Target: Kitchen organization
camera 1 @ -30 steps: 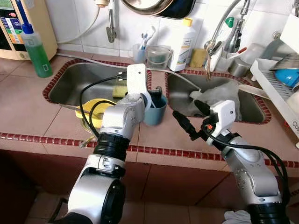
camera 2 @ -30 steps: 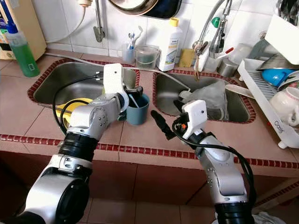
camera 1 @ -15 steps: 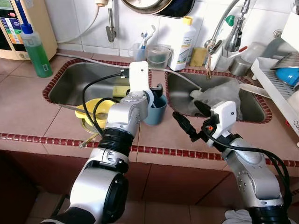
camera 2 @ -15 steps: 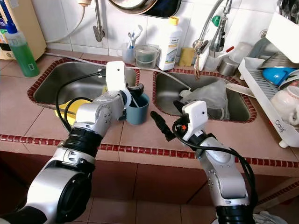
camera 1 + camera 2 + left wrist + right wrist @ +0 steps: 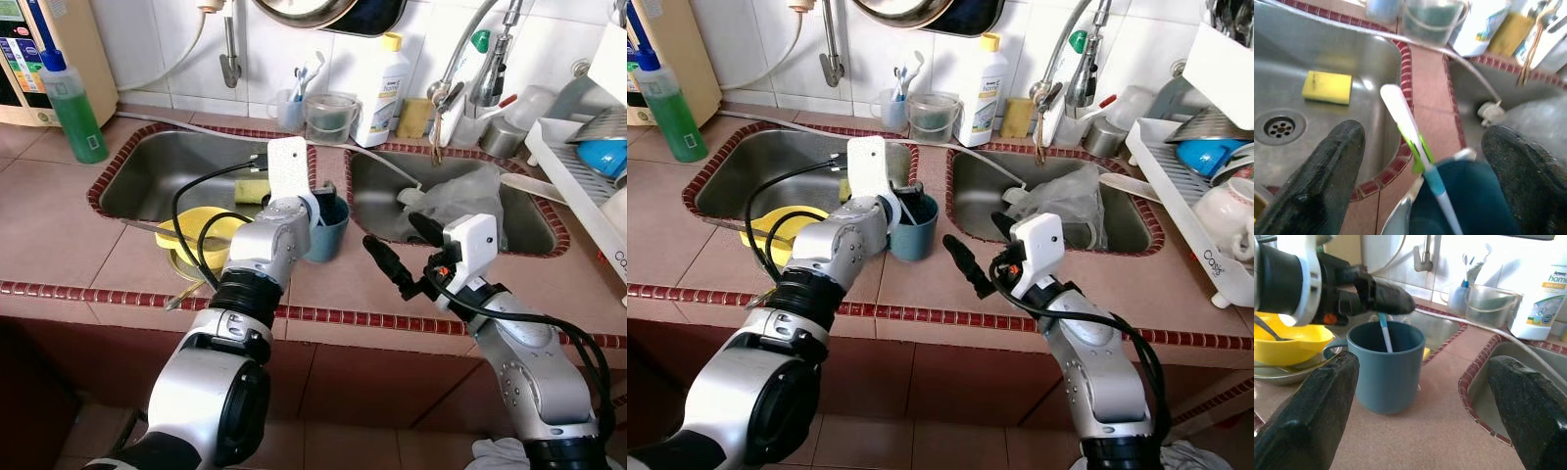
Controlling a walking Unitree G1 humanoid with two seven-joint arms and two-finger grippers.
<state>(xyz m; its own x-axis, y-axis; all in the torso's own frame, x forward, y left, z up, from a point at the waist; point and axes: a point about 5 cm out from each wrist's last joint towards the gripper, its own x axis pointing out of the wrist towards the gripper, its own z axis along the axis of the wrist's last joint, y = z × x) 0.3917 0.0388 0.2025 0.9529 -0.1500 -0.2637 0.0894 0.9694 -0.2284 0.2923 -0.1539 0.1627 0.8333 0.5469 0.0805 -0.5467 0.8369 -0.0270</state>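
Right hand (image 5: 397, 257): fingers spread wide, holding nothing; it hovers over the tiled tabletop (image 5: 348, 284) on the near side of the mug, pointing at it.

Mug (image 5: 914, 228): blue, upright on the tabletop strip between the two sinks, handle turned toward the left sink. It looks like plastic or glazed ware, so probably stiff, fairly light, smooth-walled; wet sides could be slippery. A pinch across the rim or around the body seems safer than the small handle.

Toothbrush (image 5: 1413, 144): stands tilted inside the mug, white stem with green and blue grip, leaning out over the rim. Judged thin, light and rigid; it would likely swing or tip out if the mug is tilted. The best hold appears to be the bare stem above the rim.

Left hand (image 5: 1422, 161): fingers apart, one on each side of the toothbrush and just above the mug mouth, not yet closed on anything.

Yellow bowl (image 5: 192, 231): in front of the left sink (image 5: 147, 171) beside the mug, with a utensil resting in it.

Yellow sponge (image 5: 1327, 87): on the left sink floor, beyond the drain.

Right sink (image 5: 970, 201): holds a crumpled clear bag (image 5: 1073, 206), soft and light by its look.

Back ledge: clear cup (image 5: 332, 118), white bottle (image 5: 381, 90), green soap bottle (image 5: 76, 109).
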